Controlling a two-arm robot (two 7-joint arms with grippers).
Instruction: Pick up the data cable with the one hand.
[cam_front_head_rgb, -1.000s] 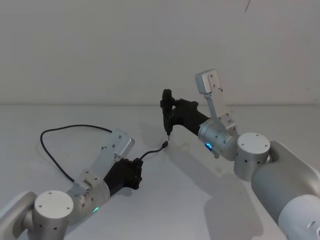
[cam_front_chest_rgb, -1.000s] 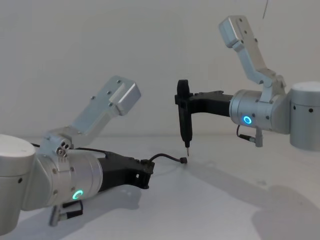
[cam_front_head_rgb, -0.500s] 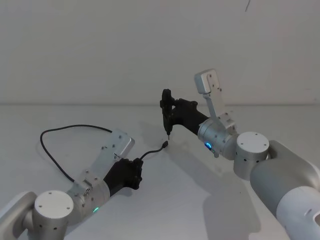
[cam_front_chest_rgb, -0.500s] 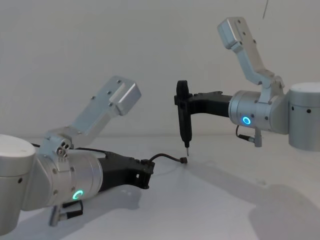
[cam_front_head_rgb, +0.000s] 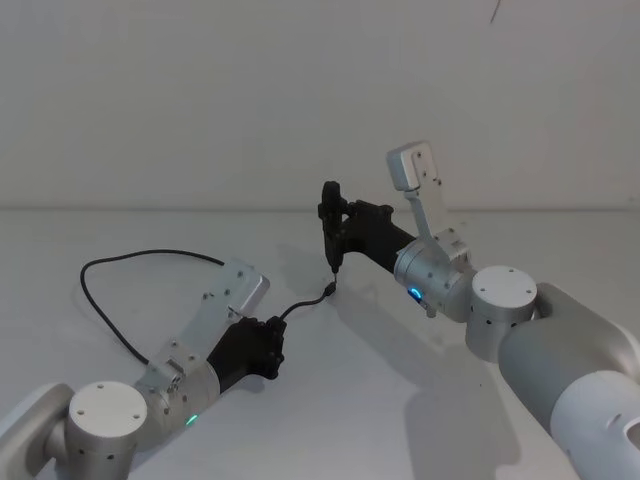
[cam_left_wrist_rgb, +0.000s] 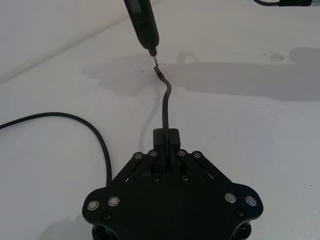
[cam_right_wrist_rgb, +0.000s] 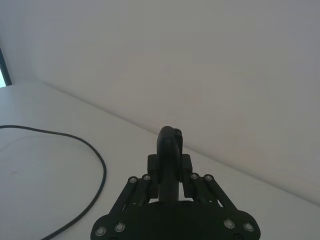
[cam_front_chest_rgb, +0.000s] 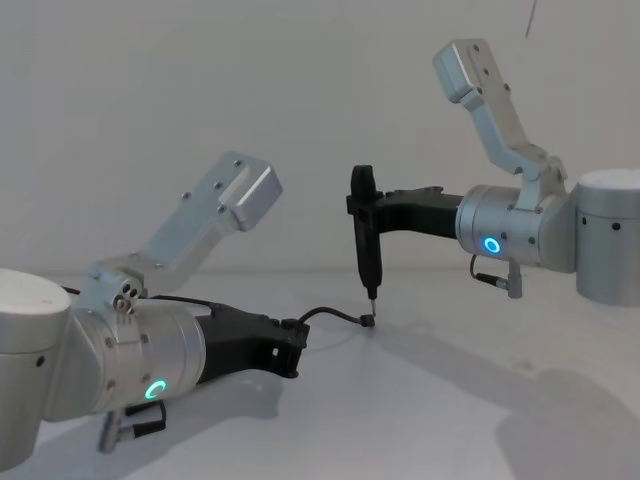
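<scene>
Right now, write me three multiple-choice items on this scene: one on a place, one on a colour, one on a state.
1. Where does the free plug of the data cable sit?
A. Just under the pen-shaped tool's tip
B. Under the left arm's elbow
C. Hanging off the table edge

2. What colour is the ring glowing on the right arm's wrist?
A. Red
B. Blue
C. Yellow

3. What is the left gripper doing?
A. Open and apart from the cable
B. Shut on the cable near its plug end
C. Shut on nothing

Answers: 1 A, the plug lies below the tip of the tool held by the right gripper. 2 B, the chest view shows a blue ring. 3 B, the left wrist view shows the fingers closed around the cable.
</scene>
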